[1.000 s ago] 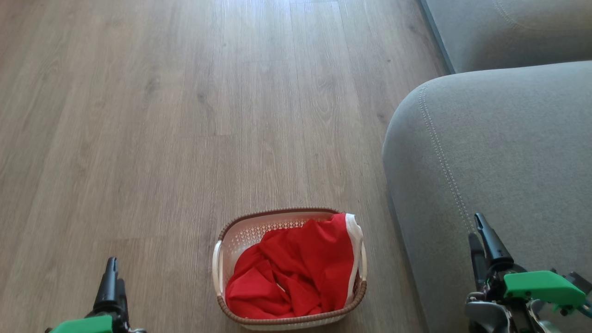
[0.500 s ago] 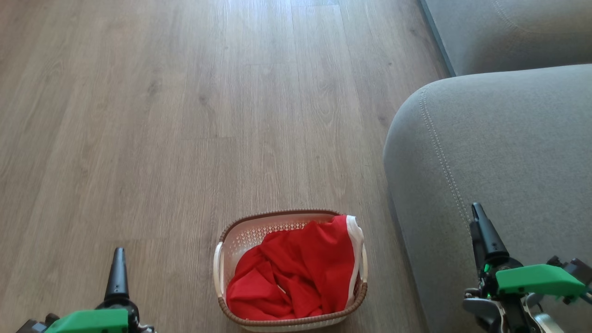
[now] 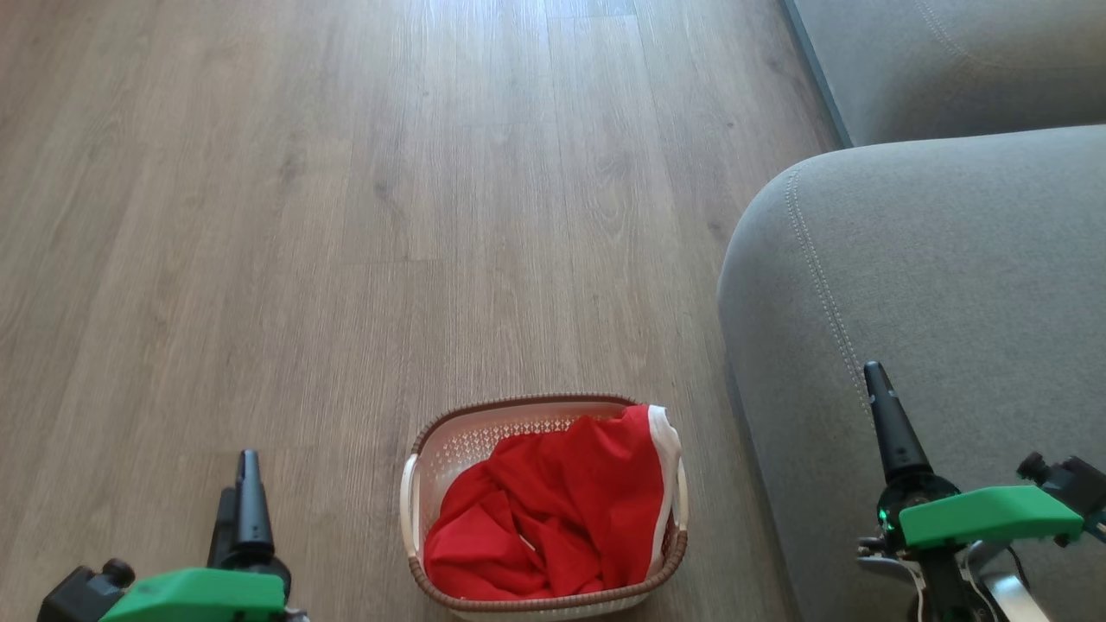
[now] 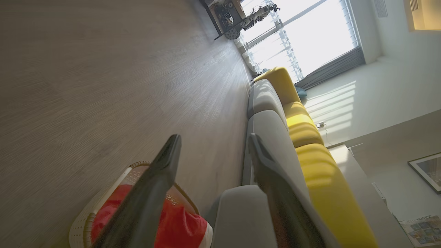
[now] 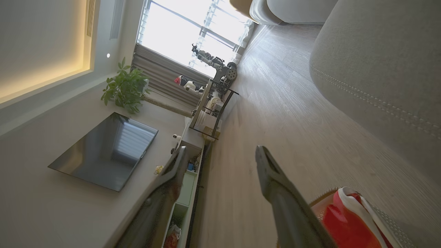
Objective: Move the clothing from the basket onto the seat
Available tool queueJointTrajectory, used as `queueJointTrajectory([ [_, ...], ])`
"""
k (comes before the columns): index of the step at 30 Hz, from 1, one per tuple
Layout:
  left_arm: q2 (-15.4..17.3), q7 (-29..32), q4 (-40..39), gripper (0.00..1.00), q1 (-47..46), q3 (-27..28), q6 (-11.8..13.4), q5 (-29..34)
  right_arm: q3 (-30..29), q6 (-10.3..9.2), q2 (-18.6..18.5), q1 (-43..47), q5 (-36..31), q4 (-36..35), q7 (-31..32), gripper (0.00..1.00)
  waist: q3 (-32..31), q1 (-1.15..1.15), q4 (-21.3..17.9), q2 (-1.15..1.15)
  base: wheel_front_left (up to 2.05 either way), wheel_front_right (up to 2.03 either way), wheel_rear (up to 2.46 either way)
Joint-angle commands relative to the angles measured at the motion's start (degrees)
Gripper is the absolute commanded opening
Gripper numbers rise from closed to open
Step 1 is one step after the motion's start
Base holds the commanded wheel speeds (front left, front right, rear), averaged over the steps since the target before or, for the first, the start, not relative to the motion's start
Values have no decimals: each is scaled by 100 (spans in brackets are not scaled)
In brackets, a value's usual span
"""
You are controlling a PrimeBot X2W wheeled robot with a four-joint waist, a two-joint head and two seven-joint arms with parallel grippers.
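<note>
The clothing, red with white trim, lies crumpled in the basket on the floor, just beside the seat. The left hand hovers left of the basket and the right hand over the seat's edge, both spread and empty. The step in hand looks like the reach. Next, one hand should drop into the basket and pinch a raised fold, clear of the rim.

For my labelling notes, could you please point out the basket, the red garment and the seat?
basket (image 3: 471, 441), head view, bare perforated inner wall.
red garment (image 3: 553, 510), head view, crumpled middle.
seat (image 3: 950, 276), head view, grey upholstered top.
</note>
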Motion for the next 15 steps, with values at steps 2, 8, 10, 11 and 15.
queueJointTrajectory([
  [2,63,-96,-227,100,-57,-8,29,399,-61,0,9,-129,-389,-251,-64,100,-8,0,2,0,0,0,0],
  [8,70,-197,-218,100,13,-92,57,1024,-99,0,87,-84,-999,-279,-73,100,-23,0,1,0,0,0,0],
  [10,71,-230,-218,100,40,-106,74,1196,-119,0,112,-68,-1184,-278,-75,100,-28,0,1,0,0,0,0],
  [11,71,-247,-216,100,55,-111,82,1277,-130,0,125,-59,-1275,-275,-77,100,-30,0,1,0,0,0,0],
  [15,74,-314,-204,100,109,-124,106,1590,-167,0,177,-30,-1663,-246,-82,100,-43,0,4,0,0,0,0],
])
